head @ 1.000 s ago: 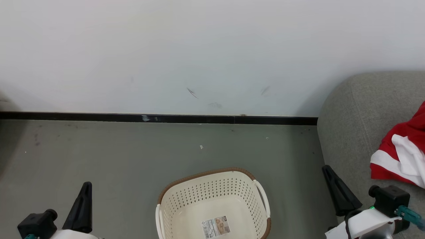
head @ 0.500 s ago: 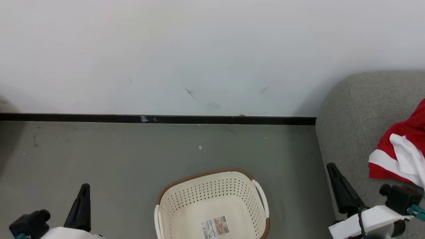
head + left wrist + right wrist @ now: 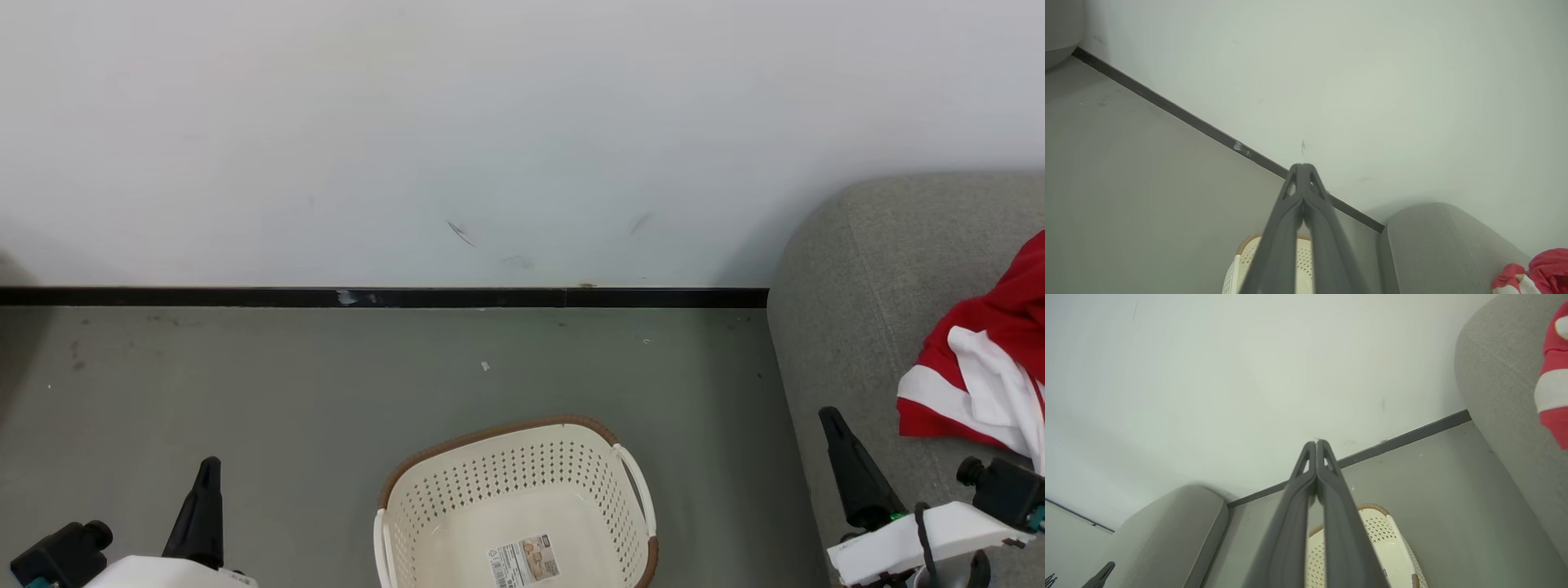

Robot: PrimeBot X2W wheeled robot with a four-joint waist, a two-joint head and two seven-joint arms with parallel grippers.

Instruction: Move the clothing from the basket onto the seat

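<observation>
The basket (image 3: pixel 506 478) stands on the floor (image 3: pixel 245 392) between the two arms, its bottom showing nothing but a label (image 3: pixel 522 562). The clothing (image 3: pixel 980 384) lies in a red-and-white heap on the seat (image 3: pixel 849 286), just ahead and to the right of the right gripper (image 3: pixel 834 425), whose fingers are pressed together on nothing. The left gripper (image 3: pixel 209 472), likewise closed and empty, sits to the left of the basket, well apart from the heap. The transfer has yet to begin; any tidying would fall to the nearer right arm
</observation>
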